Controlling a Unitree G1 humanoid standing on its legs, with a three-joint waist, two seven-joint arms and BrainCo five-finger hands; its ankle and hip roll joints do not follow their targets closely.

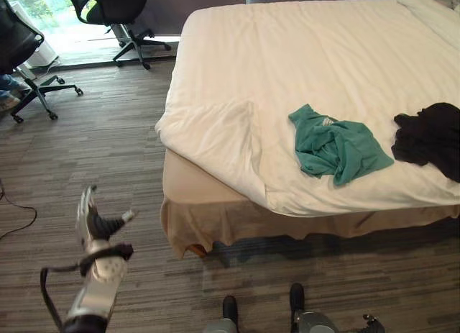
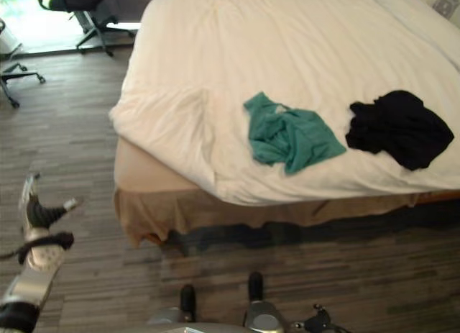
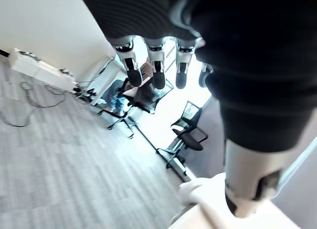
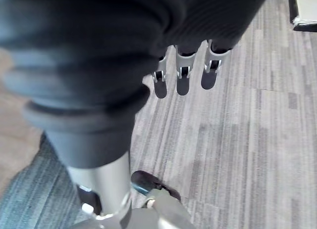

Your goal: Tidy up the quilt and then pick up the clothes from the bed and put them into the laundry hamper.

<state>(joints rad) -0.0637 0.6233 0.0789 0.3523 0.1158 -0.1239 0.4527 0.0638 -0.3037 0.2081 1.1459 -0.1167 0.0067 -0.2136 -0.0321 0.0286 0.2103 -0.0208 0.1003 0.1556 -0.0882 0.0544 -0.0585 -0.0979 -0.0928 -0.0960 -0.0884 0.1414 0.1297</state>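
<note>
- Left eye view: your left robot hand [image 1: 92, 229] is raised over the floor to the left of the bed [image 1: 215, 225], fingers straight and thumb out, holding nothing.
- In the right wrist view your right robot hand [image 4: 183, 75] hangs over the floor [image 4: 247, 140] with its fingers relaxed and nothing in it.
- The quilt [image 1: 302, 67] lies fairly flat over the bed, but its near left corner [image 1: 215, 135] is folded back on itself and leaves the mattress edge bare below, so tidying looks like the step in hand.
- To do it well, bring the left robot hand to that folded corner, pinch the loose edge rather than the bulk, and draw it out toward the bed's corner so the flap opens flat.
- Smooth toward the near edge afterwards; avoid dragging the whole quilt, since both garments rest on it.
- The green garment [image 1: 334, 146] lies crumpled near the front edge, just beside the fold; the black garment [image 1: 431, 139] lies apart from it to the right.
- I see no laundry hamper, so you will have to find it before carrying anything.
- Two office chairs, one [image 1: 115, 13] near the window and one [image 1: 21, 52] at the far left, stand well apart from the bed and should not hinder the reach.
</note>
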